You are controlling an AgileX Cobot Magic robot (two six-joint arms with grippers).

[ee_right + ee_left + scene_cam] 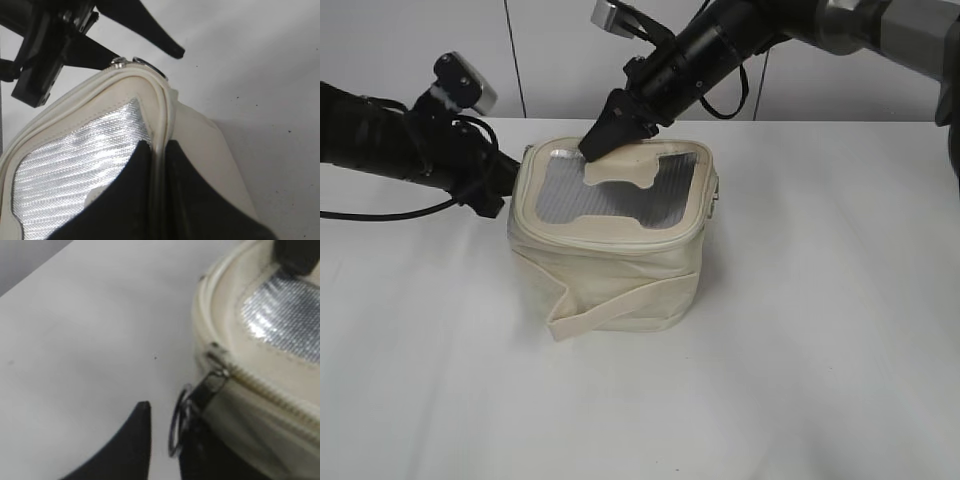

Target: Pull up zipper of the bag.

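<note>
The cream bag stands mid-table, grey mesh top with a cream patch. My right gripper is shut on the bag's back rim; in the right wrist view the rim runs between its fingertips. My left gripper is at the bag's left side. In the left wrist view it is open. A silver slider sits at the end of the zipper track. Its ring pull hangs between the fingers, against the right one.
The bag's cream strap hangs along its front. The white table lies all round the bag. A light wall stands behind. The left arm's cable trails on the table at the left.
</note>
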